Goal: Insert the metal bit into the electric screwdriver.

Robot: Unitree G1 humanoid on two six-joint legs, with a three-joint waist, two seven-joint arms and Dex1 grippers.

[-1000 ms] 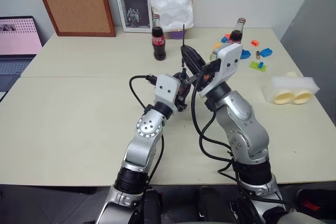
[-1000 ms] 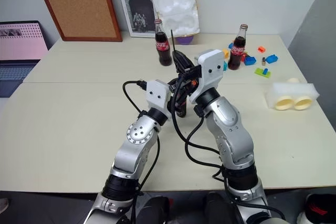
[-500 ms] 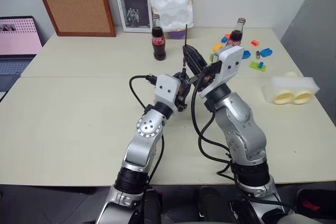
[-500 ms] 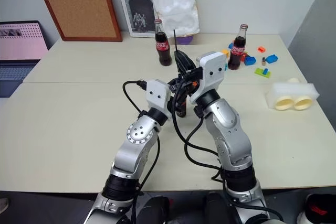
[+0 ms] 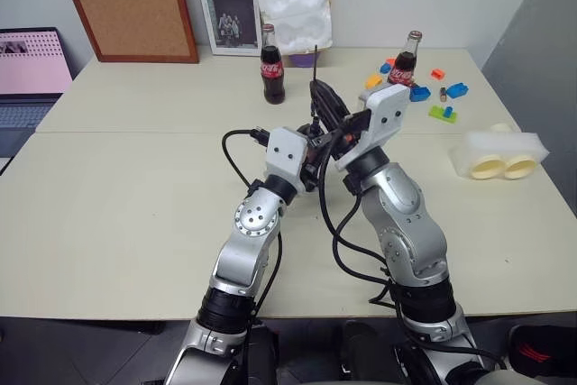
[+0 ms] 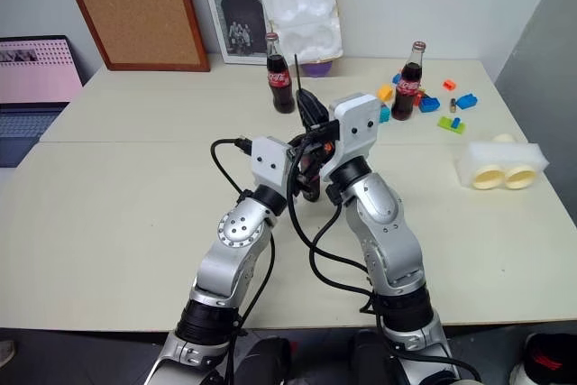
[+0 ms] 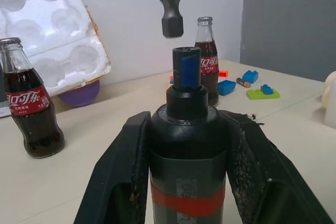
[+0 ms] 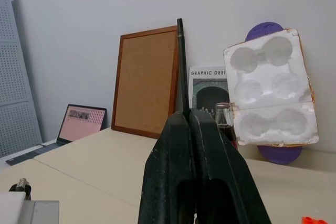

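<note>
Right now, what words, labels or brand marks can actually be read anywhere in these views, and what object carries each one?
"GRAPHIC DESIGN": heading on the white poster with a dark arch photo, leaning on the wall; cut to "GRAPHIC DESI" in two views.
Chinese-character Coca-Cola logo: red label on the dark glass cola bottle.
Second cola bottle's red label: too blurred to read.
Lettering on the grey band of the black pen-shaped electric screwdriver: unreadable.
Pink laptop screen: too small.

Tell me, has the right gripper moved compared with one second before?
Yes. The right gripper, holding the metal bit, has moved slightly down.
</note>
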